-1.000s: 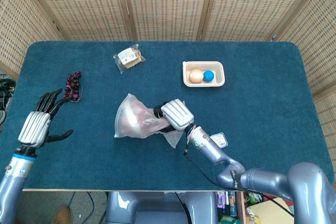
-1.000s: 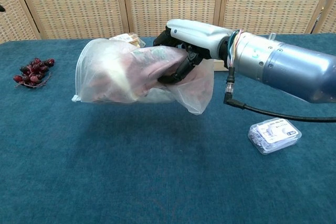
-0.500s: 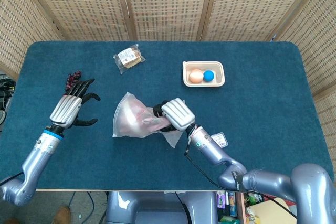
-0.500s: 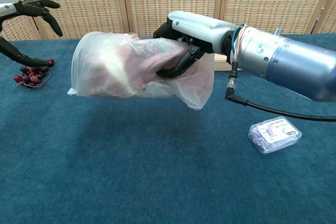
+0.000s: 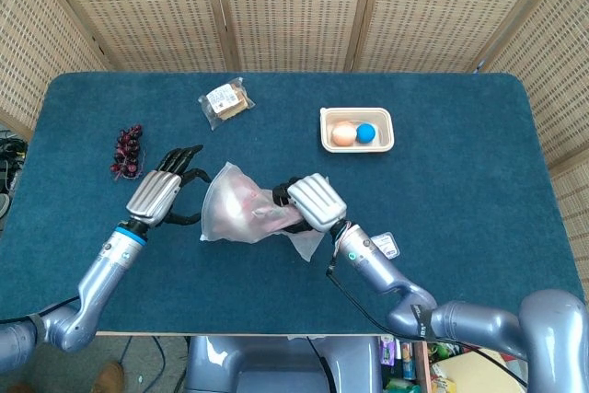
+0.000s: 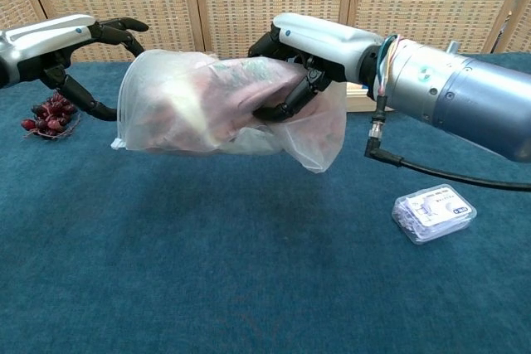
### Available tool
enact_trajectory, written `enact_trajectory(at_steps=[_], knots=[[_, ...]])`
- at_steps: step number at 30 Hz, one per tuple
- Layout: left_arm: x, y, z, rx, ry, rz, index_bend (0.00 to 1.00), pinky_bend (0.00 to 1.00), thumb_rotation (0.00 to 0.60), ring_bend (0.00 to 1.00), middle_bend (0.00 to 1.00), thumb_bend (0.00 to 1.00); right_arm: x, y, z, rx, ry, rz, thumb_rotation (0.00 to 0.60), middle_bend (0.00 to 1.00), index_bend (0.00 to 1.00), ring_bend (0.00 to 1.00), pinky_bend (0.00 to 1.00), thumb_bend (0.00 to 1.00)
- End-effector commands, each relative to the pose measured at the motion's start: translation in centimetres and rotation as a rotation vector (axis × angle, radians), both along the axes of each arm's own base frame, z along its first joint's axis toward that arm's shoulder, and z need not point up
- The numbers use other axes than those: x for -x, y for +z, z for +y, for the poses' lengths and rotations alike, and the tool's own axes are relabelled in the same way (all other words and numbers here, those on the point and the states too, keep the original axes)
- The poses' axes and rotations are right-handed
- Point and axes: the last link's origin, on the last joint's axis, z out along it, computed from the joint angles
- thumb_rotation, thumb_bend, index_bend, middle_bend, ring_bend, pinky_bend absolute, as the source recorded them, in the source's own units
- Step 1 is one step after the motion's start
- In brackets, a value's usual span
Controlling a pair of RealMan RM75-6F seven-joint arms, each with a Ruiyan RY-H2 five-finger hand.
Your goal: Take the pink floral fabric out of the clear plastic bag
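My right hand (image 6: 303,60) grips the clear plastic bag (image 6: 224,109) by its closed end and holds it off the blue table (image 6: 249,288), its open mouth turned toward my left; the pink floral fabric (image 6: 232,97) is bunched inside it, as before. What has changed is my left hand (image 6: 75,43): a second ago it was out past the grapes (image 5: 127,151), and now it has swung in just beside the bag's mouth, fingers spread and holding nothing. I cannot tell whether its fingertips touch the plastic.
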Motion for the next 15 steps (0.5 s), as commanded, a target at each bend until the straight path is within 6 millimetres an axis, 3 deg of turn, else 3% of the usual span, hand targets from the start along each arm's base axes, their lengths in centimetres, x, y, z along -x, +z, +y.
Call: enact_trajectory(at_steps=[1,15], knots=[[-0.7,-0.6,0.2,0.004,-0.008,-0.007,0.36,0.0,0.6,0.0,0.0,0.21,-0.1,0.1,0.1,-0.003,-0.002,-0.005,0.6,0.59,0.59,0.53,0.69,0.98],[-3.3,-2.5,0.6,0.025,-0.049,-0.053,0.36,0.0,0.6,0.0,0.0,0.21,-0.5,-0.1,0.6,-0.028,-0.009,-0.015,0.6,0.59,0.59,0.53,0.69,0.98]])
